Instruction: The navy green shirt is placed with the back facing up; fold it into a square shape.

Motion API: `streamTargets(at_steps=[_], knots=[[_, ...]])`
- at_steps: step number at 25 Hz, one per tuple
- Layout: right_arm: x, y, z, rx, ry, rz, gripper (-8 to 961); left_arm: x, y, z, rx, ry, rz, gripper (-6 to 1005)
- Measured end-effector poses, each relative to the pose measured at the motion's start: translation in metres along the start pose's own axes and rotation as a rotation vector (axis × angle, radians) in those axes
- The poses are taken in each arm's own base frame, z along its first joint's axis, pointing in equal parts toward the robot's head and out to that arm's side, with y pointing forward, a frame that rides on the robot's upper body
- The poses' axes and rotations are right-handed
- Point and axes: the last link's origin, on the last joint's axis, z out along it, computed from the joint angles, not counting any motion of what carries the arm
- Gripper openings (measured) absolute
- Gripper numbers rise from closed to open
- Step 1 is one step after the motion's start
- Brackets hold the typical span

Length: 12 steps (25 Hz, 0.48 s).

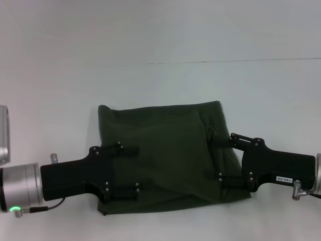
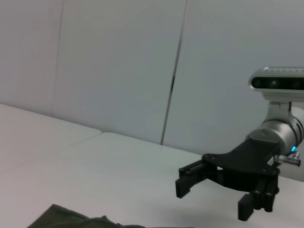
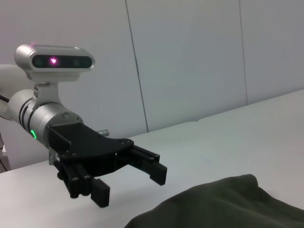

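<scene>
The navy green shirt (image 1: 165,155) lies on the white table (image 1: 160,85), folded into a rough rectangle with a wrinkled right edge. My left gripper (image 1: 136,169) hovers over the shirt's left part, its fingers spread open and empty. My right gripper (image 1: 218,160) is over the shirt's right edge, also open and empty. The left wrist view shows the right gripper (image 2: 213,202) open above the table, with a corner of the shirt (image 2: 71,222) below. The right wrist view shows the left gripper (image 3: 130,186) open beside the shirt (image 3: 228,204).
A thin seam (image 1: 225,62) runs across the table behind the shirt. A silver metal part (image 1: 4,133) shows at the far left edge. Pale wall panels (image 2: 118,61) stand behind the table.
</scene>
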Motion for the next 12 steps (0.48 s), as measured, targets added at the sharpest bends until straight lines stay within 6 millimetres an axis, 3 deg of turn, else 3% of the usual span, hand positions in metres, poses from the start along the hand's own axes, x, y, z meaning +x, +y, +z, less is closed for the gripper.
streamTargets(at_steps=[12], knots=[[-0.0021, -0.0012, -0.0006, -0.007, 0.004, -0.002, 915, -0.0057, 0.0038, 0.0039, -0.008, -0.013, -0.003, 878]])
